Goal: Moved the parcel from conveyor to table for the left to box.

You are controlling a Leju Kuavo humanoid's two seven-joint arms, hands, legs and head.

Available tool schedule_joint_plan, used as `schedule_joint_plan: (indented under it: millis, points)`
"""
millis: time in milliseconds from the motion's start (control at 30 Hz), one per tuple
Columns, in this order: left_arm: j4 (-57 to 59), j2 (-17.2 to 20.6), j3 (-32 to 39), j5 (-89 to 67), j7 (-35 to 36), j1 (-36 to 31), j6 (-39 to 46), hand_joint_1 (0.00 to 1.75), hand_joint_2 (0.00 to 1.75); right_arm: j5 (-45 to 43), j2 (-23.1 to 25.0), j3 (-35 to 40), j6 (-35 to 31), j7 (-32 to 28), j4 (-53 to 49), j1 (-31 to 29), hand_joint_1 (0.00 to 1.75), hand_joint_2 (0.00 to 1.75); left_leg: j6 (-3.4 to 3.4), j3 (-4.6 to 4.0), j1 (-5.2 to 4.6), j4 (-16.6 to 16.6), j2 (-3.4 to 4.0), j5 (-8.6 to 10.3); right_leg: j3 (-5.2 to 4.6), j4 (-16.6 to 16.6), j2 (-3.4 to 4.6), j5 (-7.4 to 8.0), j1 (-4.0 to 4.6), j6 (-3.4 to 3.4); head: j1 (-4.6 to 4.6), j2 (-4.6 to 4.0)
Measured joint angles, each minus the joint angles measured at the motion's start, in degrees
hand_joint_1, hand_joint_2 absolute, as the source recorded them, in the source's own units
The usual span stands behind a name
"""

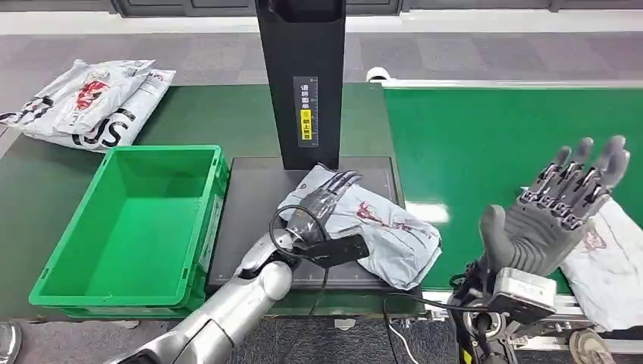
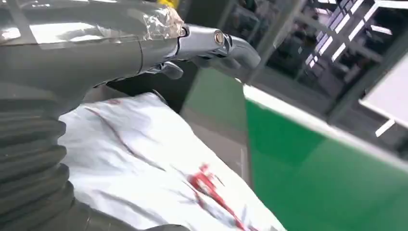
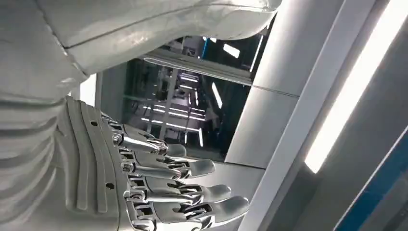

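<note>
- One parcel (image 1: pixel 379 231) lies on the dark desk (image 1: pixel 250 197), its corner hanging over the near edge.
- Left hand (image 1: pixel 318 208) moves just above it, fingers apart.
- Right hand (image 1: pixel 557 208) is raised over the green conveyor (image 1: pixel 485 144), fingers spread, holding nothing.
- Green bin (image 1: pixel 136 227) sits just beside the desk.

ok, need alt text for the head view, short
The left hand moves over a grey parcel lying on the dark table pad, beside an empty green box. The right hand is raised open over the green conveyor, near another parcel; more parcels lie beyond the box.
</note>
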Motion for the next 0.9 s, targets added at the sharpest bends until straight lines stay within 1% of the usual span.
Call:
schedule_joint_plan:
  millis: [133,267,500,900]
  points:
    - [5.6,-2.5,-1.8,-0.3,1.0,-3.2,-1.9,0.0,1.75,0.3,0.7,0.0,0.0,0.3,0.2,-0.2,0.0,1.75,0.0,0.0,0.0,0.0,0.0,0.0,-0.01,0.0,0.0,0.01,0.0,0.02,0.0,0.0]
    - [8.2,-3.5,-3.9,-0.2,1.7,-5.2,-2.7,0.0,1.75,0.2,0.8,0.0,0.0,0.4,0.2,-0.2,0.0,1.75,-0.01,0.0,0.0,0.0,0.01,-0.01,-0.01,0.0,0.01,0.01,0.01,0.02,0.0,-0.02]
    - [10.3,-3.7,-5.6,-0.1,1.8,-6.3,-2.7,0.0,1.75,0.2,0.9,0.0,0.0,0.5,0.2,-0.2,0.0,1.75,-0.01,0.0,0.01,0.0,0.02,0.0,-0.02,0.0,0.01,0.01,0.02,0.01,0.0,-0.02]
    - [11.6,-3.7,-6.3,-0.1,1.8,-6.7,-2.7,0.0,1.75,0.2,1.2,0.0,0.0,0.5,0.2,-0.2,0.0,1.75,0.0,0.0,0.0,0.0,0.01,0.0,-0.01,0.0,0.02,0.01,0.01,0.02,0.0,-0.02]
